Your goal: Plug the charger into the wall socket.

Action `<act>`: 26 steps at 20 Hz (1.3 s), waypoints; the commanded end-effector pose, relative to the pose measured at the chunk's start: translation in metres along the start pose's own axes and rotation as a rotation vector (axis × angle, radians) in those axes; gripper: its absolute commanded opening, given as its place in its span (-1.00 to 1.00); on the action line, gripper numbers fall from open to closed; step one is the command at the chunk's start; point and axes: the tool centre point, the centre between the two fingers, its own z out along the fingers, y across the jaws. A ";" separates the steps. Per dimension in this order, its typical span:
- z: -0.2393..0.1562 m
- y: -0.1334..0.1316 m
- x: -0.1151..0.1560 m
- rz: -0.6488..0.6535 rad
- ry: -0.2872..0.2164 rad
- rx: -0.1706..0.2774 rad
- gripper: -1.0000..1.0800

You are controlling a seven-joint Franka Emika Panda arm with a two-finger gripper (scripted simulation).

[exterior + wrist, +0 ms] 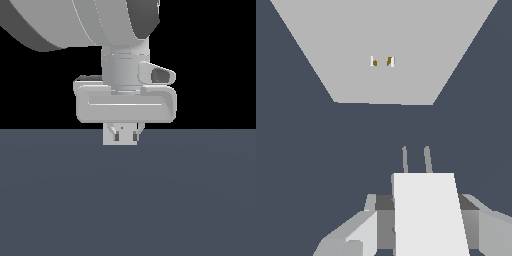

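**Charger held before the socket**

In the wrist view the charger (428, 212) is seen clamped between the fingers (358, 232) of the claw (426, 220), which is closed on its sides. Two thin prongs (416, 159) project from its front, and its long axis is aimed at the wall socket (383, 55), at 12 o'clock from the charger and well apart, above the dark floor (296, 165).

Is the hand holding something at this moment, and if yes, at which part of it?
Yes. The hand holds the charger, its fingers pressed against the block's two opposite sides, leaving the two prongs free and pointing toward the wall socket.
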 end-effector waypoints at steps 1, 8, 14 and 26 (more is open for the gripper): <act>-0.003 -0.007 0.007 0.010 0.000 -0.005 -1.00; -0.008 -0.020 0.021 0.028 -0.002 -0.015 -1.00; -0.010 -0.024 0.026 0.034 -0.004 -0.018 -1.00; -0.008 -0.024 0.030 0.035 -0.005 -0.018 -1.00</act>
